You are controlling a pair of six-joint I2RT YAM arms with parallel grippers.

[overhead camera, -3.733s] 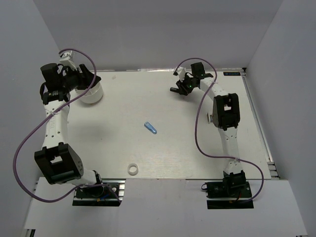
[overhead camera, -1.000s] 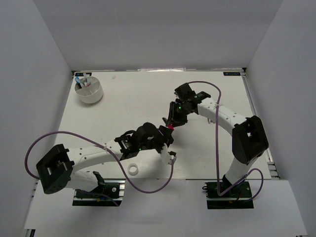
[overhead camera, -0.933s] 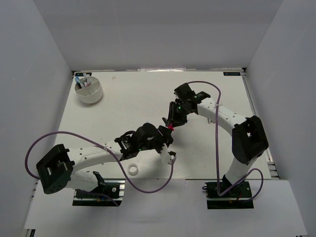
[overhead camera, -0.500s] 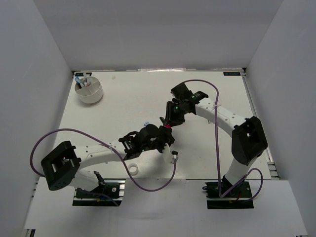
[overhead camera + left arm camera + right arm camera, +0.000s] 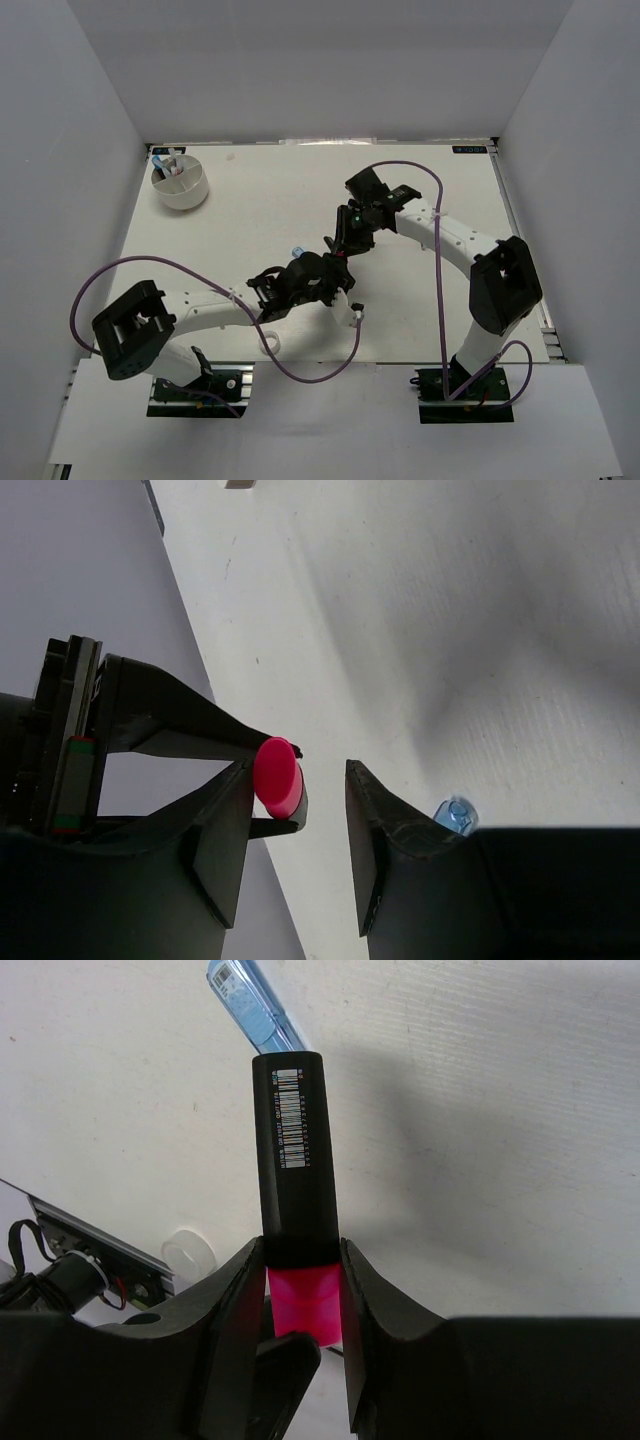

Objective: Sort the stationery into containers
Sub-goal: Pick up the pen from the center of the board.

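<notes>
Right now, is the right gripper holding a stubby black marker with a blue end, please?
Not quite: the right gripper does hold the stubby black marker, but its end is pink, not blue, as the right wrist view shows.

1. white table (image 5: 270,200), matte, faintly scuffed
2. short white round tub (image 5: 188,197) standing at far left corner
3. translucent blue tube (image 5: 248,1002) lying flat near centre
4. white tape ring (image 5: 190,1251) flat, near front edge
</notes>
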